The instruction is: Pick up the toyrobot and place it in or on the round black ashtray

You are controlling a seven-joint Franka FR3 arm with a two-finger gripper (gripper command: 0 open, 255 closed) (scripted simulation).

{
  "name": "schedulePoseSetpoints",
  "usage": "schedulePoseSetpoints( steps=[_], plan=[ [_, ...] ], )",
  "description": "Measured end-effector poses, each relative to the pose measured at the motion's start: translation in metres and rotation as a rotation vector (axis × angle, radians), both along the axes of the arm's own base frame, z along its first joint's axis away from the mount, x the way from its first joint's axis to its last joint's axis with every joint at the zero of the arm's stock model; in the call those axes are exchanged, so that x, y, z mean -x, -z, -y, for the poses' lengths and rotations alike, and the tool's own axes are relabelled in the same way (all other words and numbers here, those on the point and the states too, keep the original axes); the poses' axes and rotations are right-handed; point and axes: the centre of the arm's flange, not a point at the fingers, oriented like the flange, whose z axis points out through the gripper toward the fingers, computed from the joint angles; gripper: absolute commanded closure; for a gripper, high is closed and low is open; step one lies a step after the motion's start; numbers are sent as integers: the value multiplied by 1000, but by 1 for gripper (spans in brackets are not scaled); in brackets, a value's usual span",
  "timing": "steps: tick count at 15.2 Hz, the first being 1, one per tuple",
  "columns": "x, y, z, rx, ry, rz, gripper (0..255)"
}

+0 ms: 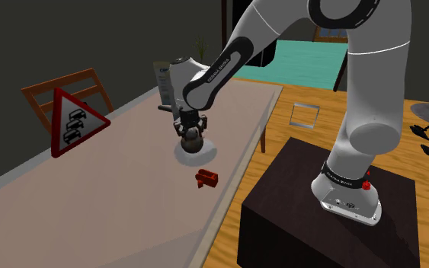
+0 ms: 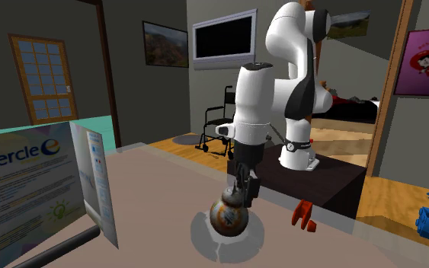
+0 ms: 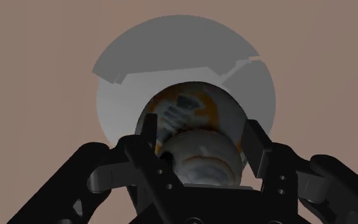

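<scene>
While the tool [image 2: 240, 199] grips the head of the toyrobot [image 2: 228, 219], the grey round ashtray [image 2: 203, 244] lies straight beneath it, so a vertical release seems enough.

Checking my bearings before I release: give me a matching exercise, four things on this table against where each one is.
Things:
A. toy robot
B. small red object
C. triangular warning sign
D. tool

Places:
1. on the table beside the ashtray, on the stand's side
2. clasped around the toy's head
3. standing by the wooden chair
4. on the grey round ashtray

Pairs: A-4, B-1, C-3, D-2.
</scene>
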Motion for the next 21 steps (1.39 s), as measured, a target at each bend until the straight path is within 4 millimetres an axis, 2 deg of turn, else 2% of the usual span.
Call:
schedulePoseSetpoints(
  steps=[7,8,10,14,18,21],
  plan=[
    [1,7,-4,3,-3,-5,255],
    [2,11,0,7,0,-17,0],
    [4,16,6,12,5,-31,0],
    [5,17,6,14,7,-36,0],
    [3,-20,2,14,7,-35,0],
    [3,-31,1,14,7,-36,0]
  ],
)
